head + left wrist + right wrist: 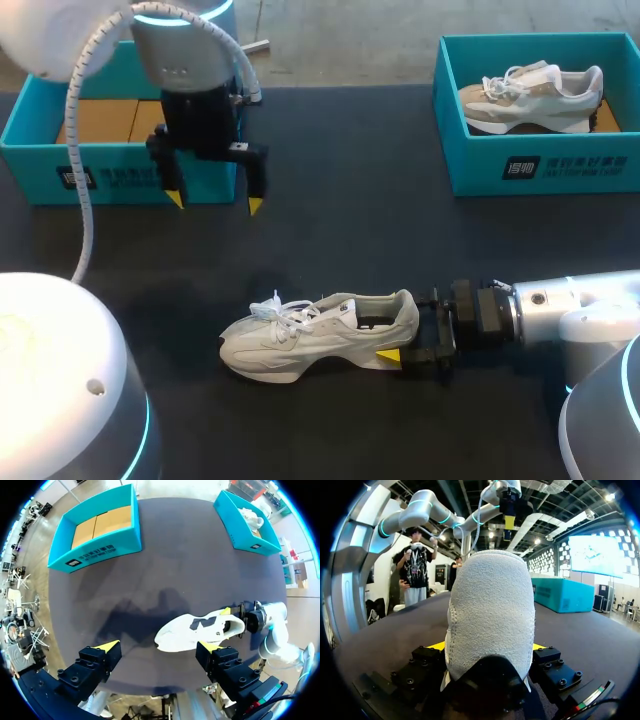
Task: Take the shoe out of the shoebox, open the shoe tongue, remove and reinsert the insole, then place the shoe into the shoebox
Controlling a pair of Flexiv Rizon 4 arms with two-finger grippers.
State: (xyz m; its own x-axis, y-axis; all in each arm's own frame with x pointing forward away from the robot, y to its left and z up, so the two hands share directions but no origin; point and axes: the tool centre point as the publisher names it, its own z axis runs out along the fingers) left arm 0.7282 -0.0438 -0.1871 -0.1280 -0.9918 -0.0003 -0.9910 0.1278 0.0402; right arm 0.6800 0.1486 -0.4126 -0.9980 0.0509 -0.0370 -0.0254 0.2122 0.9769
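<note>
1 dark table, 1 extra box, 1 extra sneaker

The dark table [350, 240] is spreading matte and flat across the scene. At its far right corner, an open-topped teal box [545, 170] is sitting, and a white-and-beige sneaker [530, 98] is resting inside it on its sole, toe pointing toward the table's middle.

**benchbot_42:** These arms [580, 310] look slick: glossy white-silver shells, with glowing cyan rings [165, 12] at the joints.

**rizonfan:** Yeah, plus a ribbed white cable [81, 150] running along the left one. The finger blocks [87, 672] are matte black and dotted with little round screws [409, 681], and the wedge fingertips [255, 205] are bright yellow.
</note>
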